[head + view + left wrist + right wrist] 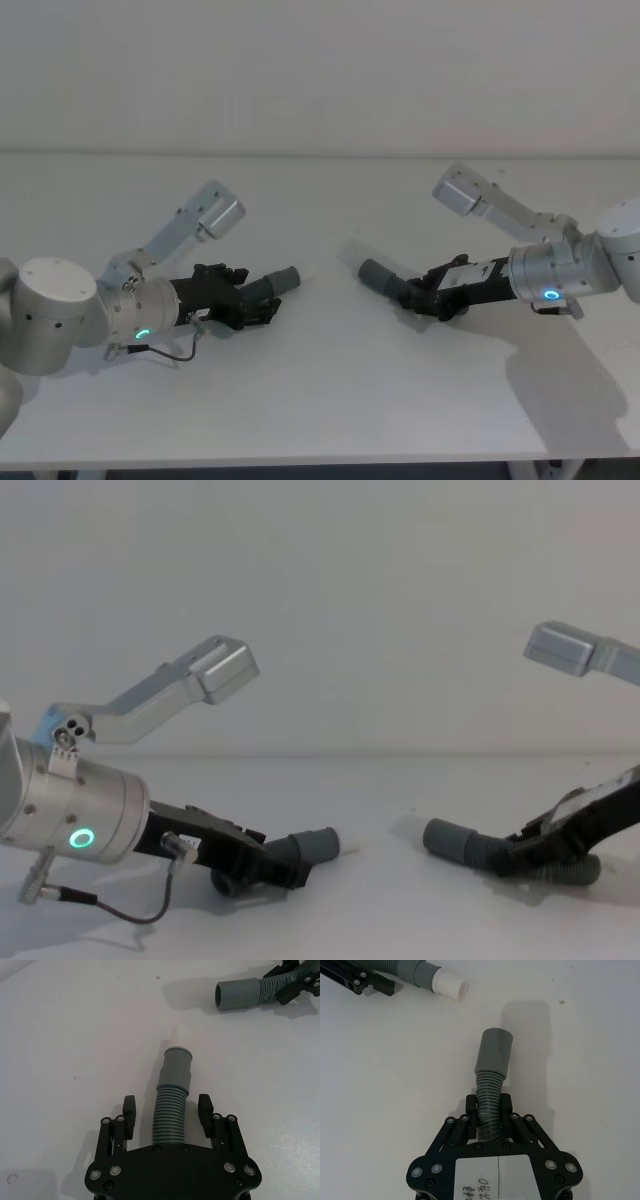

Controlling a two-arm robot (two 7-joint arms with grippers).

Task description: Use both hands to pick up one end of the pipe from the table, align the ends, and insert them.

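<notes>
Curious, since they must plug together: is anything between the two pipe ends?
Nothing visible. Bare table separates the left cuff, ahead of the open left hand, from the right cuff, ahead of the right hand gripping its hose.

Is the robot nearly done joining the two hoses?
Not yet, it is near the start.
Done: the right gripper is shut on the right hose.
In hand: the left gripper sits open around the left hose, fingers not touching it.
Left: grab that one, line up its white tip with the grey cuff and push them together. Bare table lies between them.
</notes>
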